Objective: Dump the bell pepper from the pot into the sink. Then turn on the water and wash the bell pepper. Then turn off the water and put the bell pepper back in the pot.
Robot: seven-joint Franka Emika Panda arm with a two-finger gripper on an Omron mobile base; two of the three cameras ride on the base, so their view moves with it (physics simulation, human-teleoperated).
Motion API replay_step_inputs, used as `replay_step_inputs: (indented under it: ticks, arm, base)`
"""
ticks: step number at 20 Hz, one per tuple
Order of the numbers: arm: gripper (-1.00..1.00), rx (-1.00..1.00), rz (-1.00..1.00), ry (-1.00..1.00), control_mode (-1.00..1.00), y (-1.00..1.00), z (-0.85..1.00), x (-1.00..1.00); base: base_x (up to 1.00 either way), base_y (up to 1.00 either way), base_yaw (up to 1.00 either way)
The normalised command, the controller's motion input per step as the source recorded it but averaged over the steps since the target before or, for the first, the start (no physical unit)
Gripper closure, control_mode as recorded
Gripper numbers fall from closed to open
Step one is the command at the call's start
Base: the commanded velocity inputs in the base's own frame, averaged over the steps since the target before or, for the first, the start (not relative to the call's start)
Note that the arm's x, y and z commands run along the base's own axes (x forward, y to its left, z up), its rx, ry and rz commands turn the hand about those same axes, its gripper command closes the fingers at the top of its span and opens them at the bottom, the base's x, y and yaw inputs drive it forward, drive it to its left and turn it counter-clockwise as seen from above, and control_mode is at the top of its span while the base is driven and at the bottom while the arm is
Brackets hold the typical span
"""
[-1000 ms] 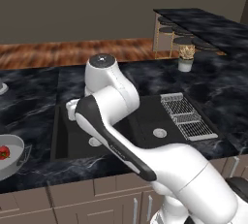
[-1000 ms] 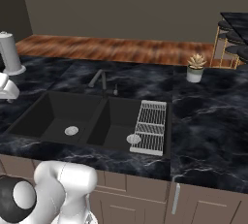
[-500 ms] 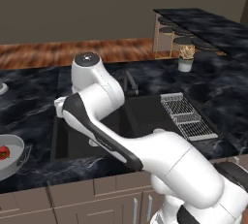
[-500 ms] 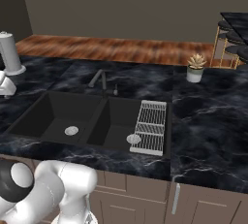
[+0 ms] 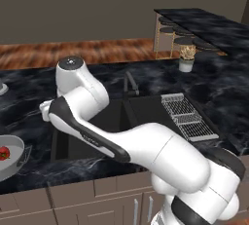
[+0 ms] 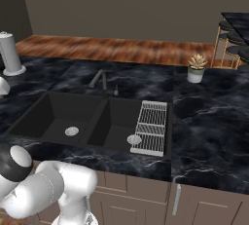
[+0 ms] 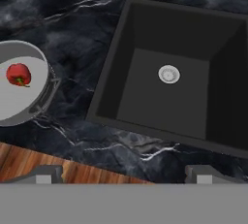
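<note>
The bell pepper [image 7: 18, 74], small and bright red, lies inside the grey pot [image 7: 19, 103] on the dark marble counter, at the left of the hand view. To the pot's right is the black sink [image 7: 116, 68] with its silver drain [image 7: 168, 74]. My gripper [image 7: 125, 174] hangs open above the counter's front edge, with nothing between its fingertips [image 7: 48, 173]. From the left base view the pot [image 5: 12, 164] and bell pepper [image 5: 4, 153] sit at the far left, and the sink [image 5: 146, 109] lies behind my arm. The dark faucet [image 6: 99, 79] stands behind the sink [image 6: 34, 114]; no water runs.
A ribbed drying rack [image 6: 152, 125] lies over the right basin's edge. A small potted plant [image 6: 196, 68] stands on the counter to the right. A pale cylinder [image 6: 9, 53] stands at the far left. Wooden floor [image 7: 29, 165] shows below the counter edge.
My arm has swung to the left, toward the pot's side of the counter. The jaws have stayed wide open. Pot, pepper and faucet have not moved.
</note>
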Motion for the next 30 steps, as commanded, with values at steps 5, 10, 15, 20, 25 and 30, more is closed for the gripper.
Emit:
replay_step_inputs:
  ticks: [5, 10, 15, 20, 25, 30]
  arm:
    - [-1.0, 0.0, 0.09, 0.0, -1.0, 0.35, -0.24, 0.16]
    - [-1.0, 0.0, 0.08, 0.0, -1.0, 0.3, -0.27, 0.13]
    - [-1.0, 0.0, 0.06, 0.0, -1.0, 0.36, -0.25, 0.19]
    - [-1.0, 0.0, 0.03, 0.02, -1.0, 0.37, -0.22, 0.25]
    - [-1.0, 0.0, 0.02, 0.06, -1.0, 0.36, -0.24, 0.25]
    - [-1.0, 0.0, 0.0, 0.16, -1.0, 0.4, -0.22, 0.29]
  base:
    - [0.0, 0.0, 0.0]
    - [0.0, 0.0, 0.0]
    - [0.0, 0.0, 0.0]
    - [0.0, 0.0, 0.0]
    - [0.0, 0.0, 0.0]
    - [0.0, 0.0, 0.0]
